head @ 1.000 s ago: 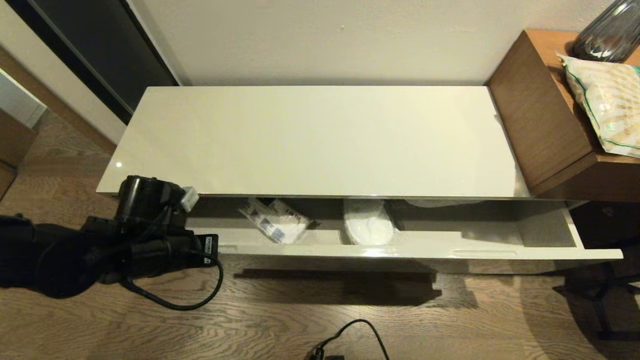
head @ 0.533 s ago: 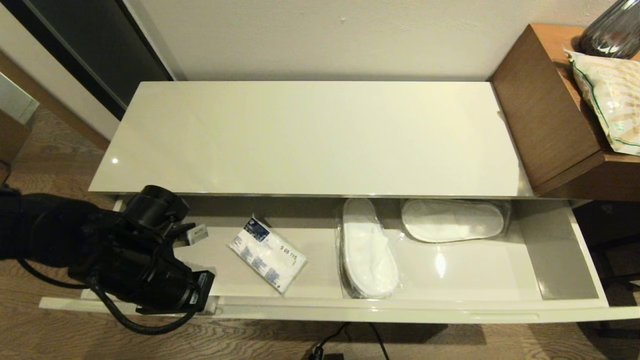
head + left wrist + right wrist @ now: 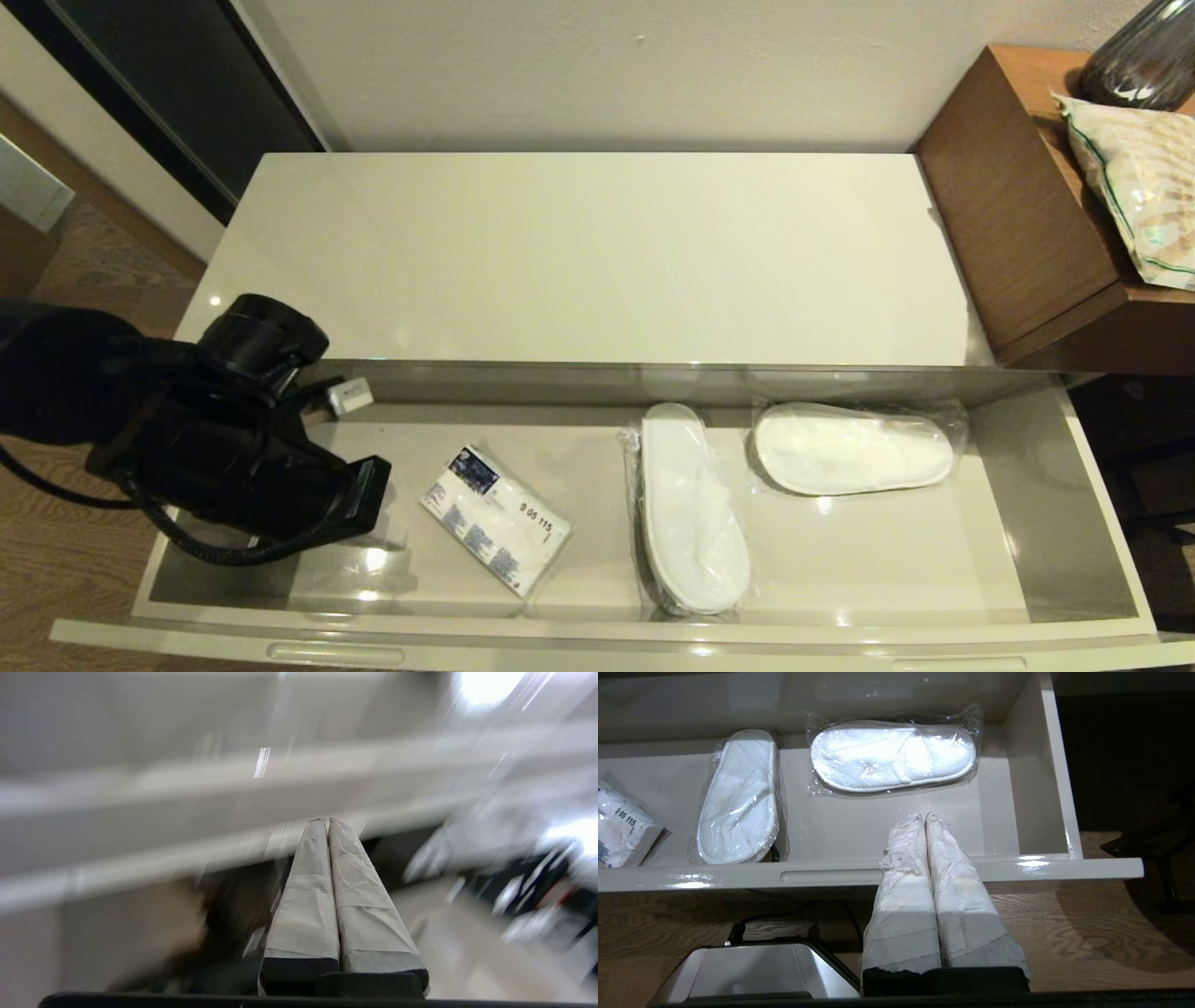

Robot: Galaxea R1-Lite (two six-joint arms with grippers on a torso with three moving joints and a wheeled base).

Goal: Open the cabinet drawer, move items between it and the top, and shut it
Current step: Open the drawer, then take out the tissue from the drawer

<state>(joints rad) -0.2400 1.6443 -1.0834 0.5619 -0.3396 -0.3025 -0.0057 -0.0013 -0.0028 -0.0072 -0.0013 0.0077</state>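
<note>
Jaws on both grippers are pressed together w/ nothing between them. Left gripper (image 3: 327, 821) sits over the left end of the drawer (image 3: 597, 639), its arm reaching in from the left side; right gripper (image 3: 923, 816) hangs in front of the drawer's right half, tips just past the front rim, above the drawer floor near the sideways slipper. Drawer is pulled far out, w/ the cabinet top (image 3: 579, 252) bare behind it. Inside: tissue pack (image 3: 495, 519) left of centre, lying at an angle; one wrapped slipper (image 3: 691, 509) beside it, lengthwise front-to-back; second wrapped slipper (image 3: 851, 448) lying sideways near the back, to the right. Wooden table (image 3: 1027, 224) stands at the right w/ a patterned bag (image 3: 1144, 187) on it.
</note>
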